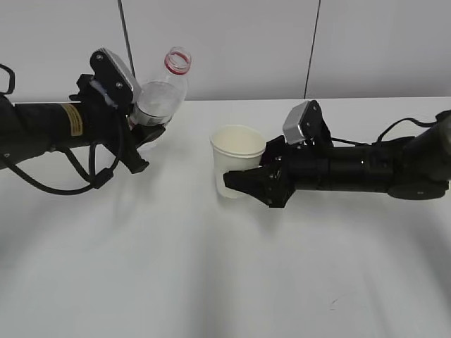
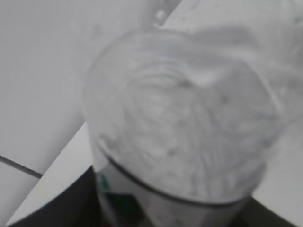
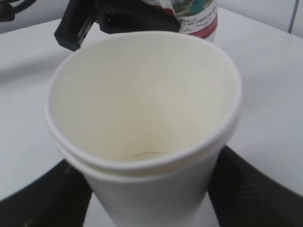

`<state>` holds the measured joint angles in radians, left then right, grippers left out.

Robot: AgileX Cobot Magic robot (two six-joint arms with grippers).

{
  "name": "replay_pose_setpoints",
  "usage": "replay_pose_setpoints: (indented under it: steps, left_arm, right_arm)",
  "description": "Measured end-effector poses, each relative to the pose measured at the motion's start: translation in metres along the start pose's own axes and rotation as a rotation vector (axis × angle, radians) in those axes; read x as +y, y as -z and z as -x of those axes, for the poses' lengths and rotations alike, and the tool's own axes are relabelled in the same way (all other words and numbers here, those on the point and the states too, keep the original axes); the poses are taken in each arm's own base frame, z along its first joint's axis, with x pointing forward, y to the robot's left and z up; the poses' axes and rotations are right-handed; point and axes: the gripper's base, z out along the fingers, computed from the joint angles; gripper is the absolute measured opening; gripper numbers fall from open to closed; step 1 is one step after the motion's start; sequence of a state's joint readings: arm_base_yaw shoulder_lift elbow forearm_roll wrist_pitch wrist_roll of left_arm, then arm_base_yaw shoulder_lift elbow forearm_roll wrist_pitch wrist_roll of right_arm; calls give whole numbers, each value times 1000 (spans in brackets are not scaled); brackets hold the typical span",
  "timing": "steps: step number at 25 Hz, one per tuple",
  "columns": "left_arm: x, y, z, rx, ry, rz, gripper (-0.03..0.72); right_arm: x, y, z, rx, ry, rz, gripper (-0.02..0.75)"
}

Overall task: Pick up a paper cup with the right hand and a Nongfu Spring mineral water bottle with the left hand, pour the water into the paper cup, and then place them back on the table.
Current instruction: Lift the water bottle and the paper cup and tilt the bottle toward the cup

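**Mid-table: cup pinched, bottle held and tilted toward it**

At the table centre the paper cup is seen upright, rim up, pinched low on its wall by the right hand, jaws pressed in on both sides. From the exterior view it cannot be told whether the cup base is touching the table or just off it. In the right wrist view the cup looks empty or nearly so; two rolled rims seem stacked, so possibly two nested cups.

To its left, apart from it, the bottle is clamped around its lower body by the left hand, jaws closed on it. It is off the table, uncapped, neck leaning up and right toward the cup. The mouth is not yet over the rim. Water is visible against the clear wall in the left wrist view; level cannot be judged.

Handling, as judged:
- Cup: light, thin-walled, easily crushed or ovalised. A low grip near the stiffer base is preferred; squeeze to be kept gentle.
- Bottle: thin ribbed plastic, likely to flex and slip under a tight grip; weight will shift as the water runs toward the neck. A hold on the ribbed body is reasonable.
- Risk: spill if tilted before the mouth is above the cup.
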<state>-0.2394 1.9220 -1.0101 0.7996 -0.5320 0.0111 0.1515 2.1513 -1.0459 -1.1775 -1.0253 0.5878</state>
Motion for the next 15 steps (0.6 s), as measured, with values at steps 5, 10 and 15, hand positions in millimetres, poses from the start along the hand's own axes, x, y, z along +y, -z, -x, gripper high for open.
replay_pose_setpoints:
  steps: [5, 10, 15]
  left_arm:
    - [11, -6, 8, 80, -72, 15, 337]
    - [17, -9, 14, 116, -187, 1, 337]
    - [21, -9, 15, 152, -267, -4, 337]
  right_arm:
    - [-11, -9, 13, 29, -22, 53, 522]
    - [-8, -23, 4, 64, -43, 96, 522]
    - [-7, -25, 4, 66, -41, 101, 522]
